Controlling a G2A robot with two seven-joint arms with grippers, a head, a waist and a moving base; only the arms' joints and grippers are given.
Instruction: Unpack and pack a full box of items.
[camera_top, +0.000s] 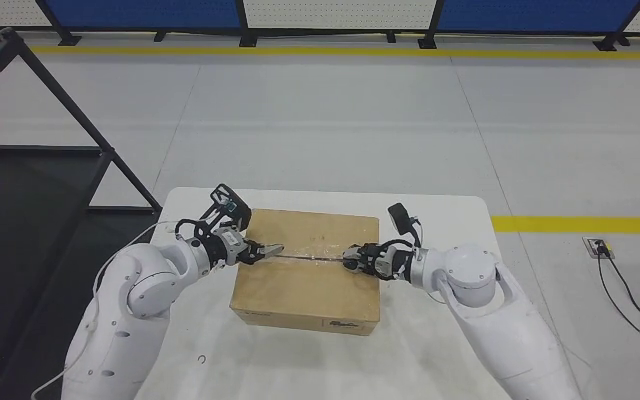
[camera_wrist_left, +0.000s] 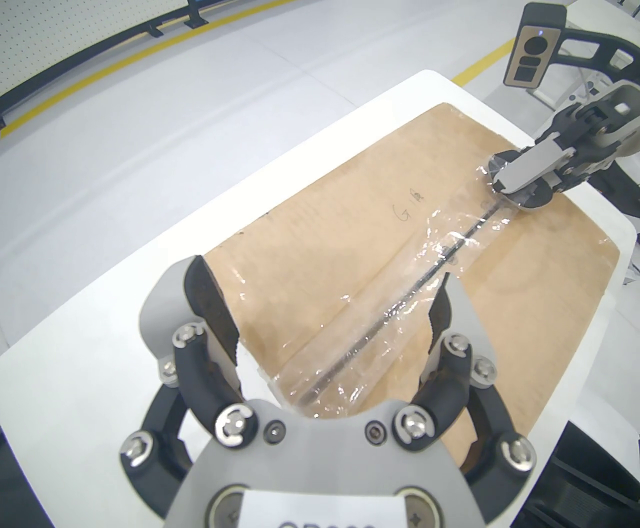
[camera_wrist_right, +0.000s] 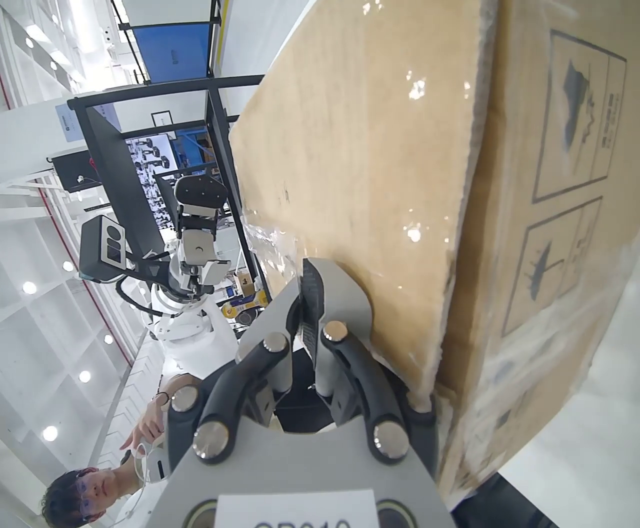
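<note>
A closed cardboard box (camera_top: 305, 285) lies in the middle of the white table (camera_top: 440, 215). Crinkled clear tape (camera_wrist_left: 400, 295) runs along its top seam, where a dark gap shows. My left gripper (camera_top: 270, 250) sits at the seam's left end, open (camera_wrist_left: 325, 300), one finger (camera_wrist_left: 210, 295) on each side of the tape and nothing between them. At the seam's other end my right gripper (camera_top: 350, 262) is shut (camera_wrist_right: 304, 280), pinching the loose end of the tape (camera_wrist_left: 489, 165) on the box top (camera_wrist_right: 360, 165). The box's contents are hidden.
A black metal frame (camera_top: 60, 130) stands off the table's left side. Bare tabletop lies in front of the box (camera_top: 300, 360) and behind it (camera_top: 330, 198). The box's printed side wall (camera_wrist_right: 560, 200) faces the table's right end.
</note>
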